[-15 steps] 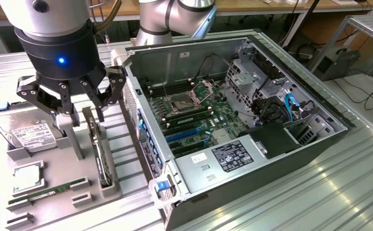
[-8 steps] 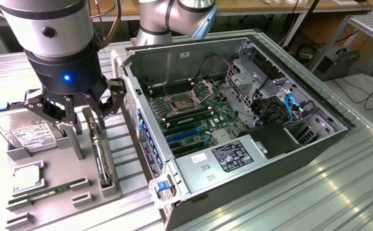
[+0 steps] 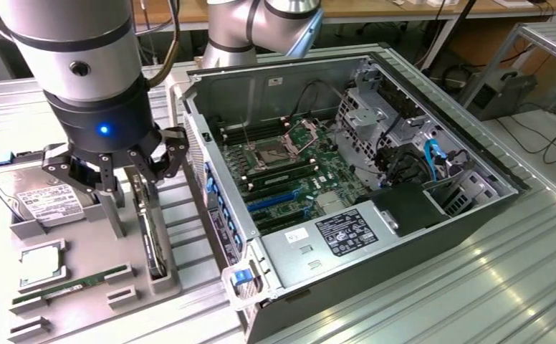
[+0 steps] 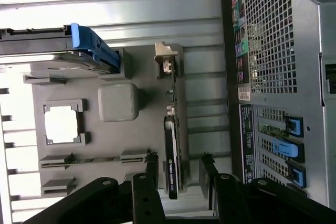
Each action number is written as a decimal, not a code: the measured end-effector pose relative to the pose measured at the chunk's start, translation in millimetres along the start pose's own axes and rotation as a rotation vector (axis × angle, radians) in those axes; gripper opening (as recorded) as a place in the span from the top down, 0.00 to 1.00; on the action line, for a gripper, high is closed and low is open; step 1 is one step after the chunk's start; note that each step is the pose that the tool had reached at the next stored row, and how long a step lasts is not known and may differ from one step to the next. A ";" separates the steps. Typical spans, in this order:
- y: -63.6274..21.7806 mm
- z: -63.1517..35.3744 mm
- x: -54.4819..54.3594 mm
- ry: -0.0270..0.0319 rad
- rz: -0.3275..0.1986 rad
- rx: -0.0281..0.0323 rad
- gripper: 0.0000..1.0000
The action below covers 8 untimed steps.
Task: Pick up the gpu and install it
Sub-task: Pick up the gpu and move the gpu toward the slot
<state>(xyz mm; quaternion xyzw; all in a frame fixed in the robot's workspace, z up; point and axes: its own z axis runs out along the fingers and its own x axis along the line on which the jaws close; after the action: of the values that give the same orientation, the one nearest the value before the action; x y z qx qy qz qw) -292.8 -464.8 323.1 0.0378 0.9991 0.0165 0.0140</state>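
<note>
So, gripper (image 3: 137, 180) jaws open straddling the gpu (image 3: 152, 244), card upright along the tray (image 3: 87, 240) edge nearest the open PC case (image 3: 421, 272), hard drive (image 3: 44, 197) and RAM stick (image 3: 72, 283) beside it.

No wording, brand or number is legible.

- White printed label (image 3: 49, 202) on the hard drive (image 3: 8, 183), just beside the gripper (image 3: 130, 179): unreadable.
- Black label (image 3: 352, 231) with white print, on the power supply (image 3: 307, 251), well apart from the gripper: unreadable.
- Small pale print on the gpu (image 4: 172, 174) edge, under the gripper: unreadable.
- Stickers (image 4: 247, 145) on the case (image 4: 273, 51) rear, near the gripper: unreadable.
</note>
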 end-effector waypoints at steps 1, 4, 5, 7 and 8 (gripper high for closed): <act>-0.1 1.9 0.1 0.0001 0.000 0.0001 0.55; -0.3 8.3 0.5 0.0001 0.000 0.0001 0.55; -0.4 10.1 0.7 0.0001 0.000 0.0001 0.55; -0.5 14.7 1.1 0.0001 0.000 0.0001 0.55; -0.6 16.9 1.3 0.0000 0.000 0.0001 0.55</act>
<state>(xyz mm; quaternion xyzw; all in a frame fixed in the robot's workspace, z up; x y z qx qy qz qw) -293.6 -464.8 306.2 0.0378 0.9991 0.0165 0.0140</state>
